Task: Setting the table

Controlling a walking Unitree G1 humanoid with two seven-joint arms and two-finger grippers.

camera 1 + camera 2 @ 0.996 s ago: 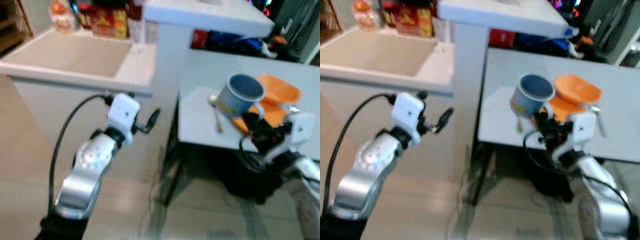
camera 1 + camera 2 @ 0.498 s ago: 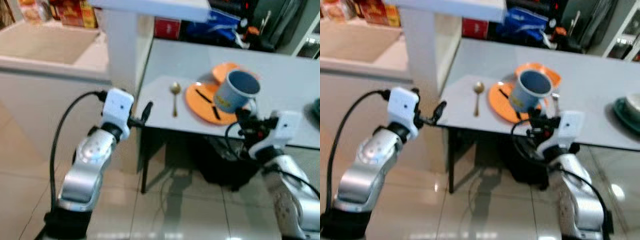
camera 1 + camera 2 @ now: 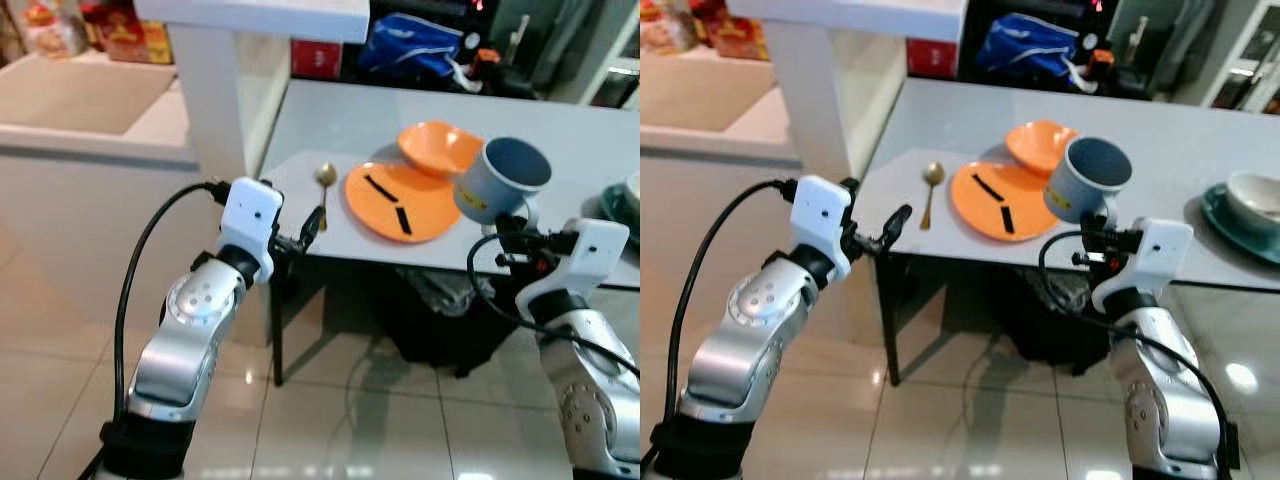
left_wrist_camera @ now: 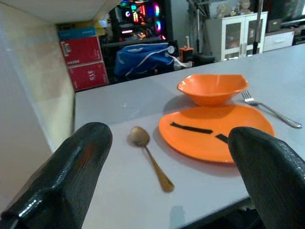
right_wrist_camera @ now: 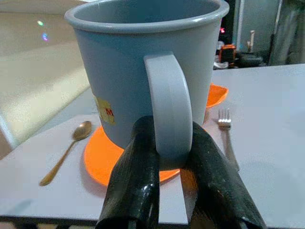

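Mug [image 5: 143,71] pinched by handle in right gripper [image 5: 174,162], aloft at table's [image 3: 940,120] near edge, right of orange plate [image 3: 995,200] | left gripper [image 4: 167,191] wide, empty | risk: mug swivels, slips, strikes fork [image 5: 226,131].

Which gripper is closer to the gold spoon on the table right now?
Left. The left gripper hangs open at the table's near edge, just short of the spoon. The right gripper holds the mug by its handle, to the right of the orange plate.
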